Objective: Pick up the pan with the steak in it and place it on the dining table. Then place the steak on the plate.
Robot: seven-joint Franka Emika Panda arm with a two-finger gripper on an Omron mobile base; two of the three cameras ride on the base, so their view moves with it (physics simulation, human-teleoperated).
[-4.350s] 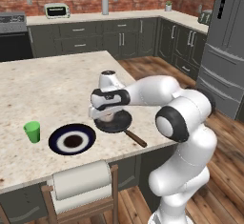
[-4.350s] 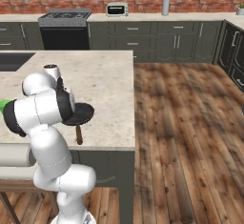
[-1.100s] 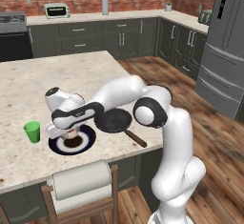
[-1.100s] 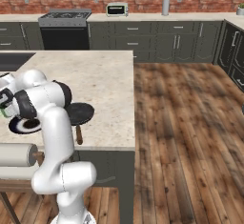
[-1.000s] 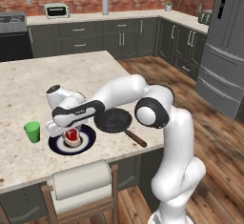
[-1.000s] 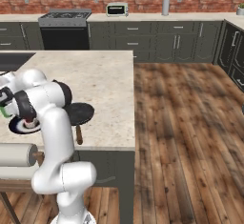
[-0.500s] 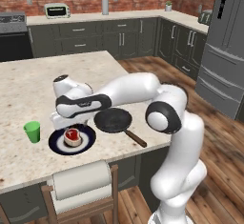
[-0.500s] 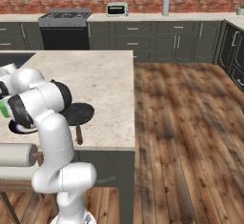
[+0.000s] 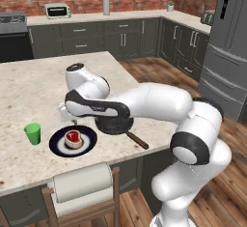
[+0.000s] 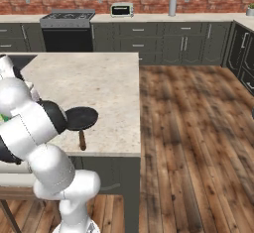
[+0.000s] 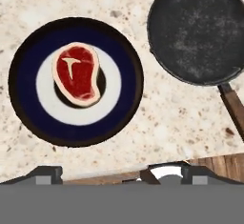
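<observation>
The steak [image 11: 78, 73], red with a pale fat rim, lies in the middle of the plate [image 11: 118, 94]. The plate [image 9: 57, 146] sits near the front edge of the dining table [image 9: 29, 86], steak [image 9: 73, 137] on it. Just right of the plate rests the black pan [image 11: 199, 31], nothing in it, its wooden handle [image 11: 234, 107] pointing to the table edge. My gripper [image 11: 119, 173] hovers above plate and pan, open, fingers wide apart and holding nothing. From the left base view it [image 9: 69, 117] hangs over the plate's far side. The pan [image 10: 81, 117] also shows beside my arm.
A green cup [image 9: 33, 133] stands left of the plate. A chair's cream padded backrest sits just below the table's front edge. A stove [image 10: 67, 19] and toaster [image 10: 121, 10] line the back wall counter. Wooden floor lies to the right.
My gripper has let go of the steak on the plate, opened wide and risen above it. The steak stays on the plate; the pan has not moved.
</observation>
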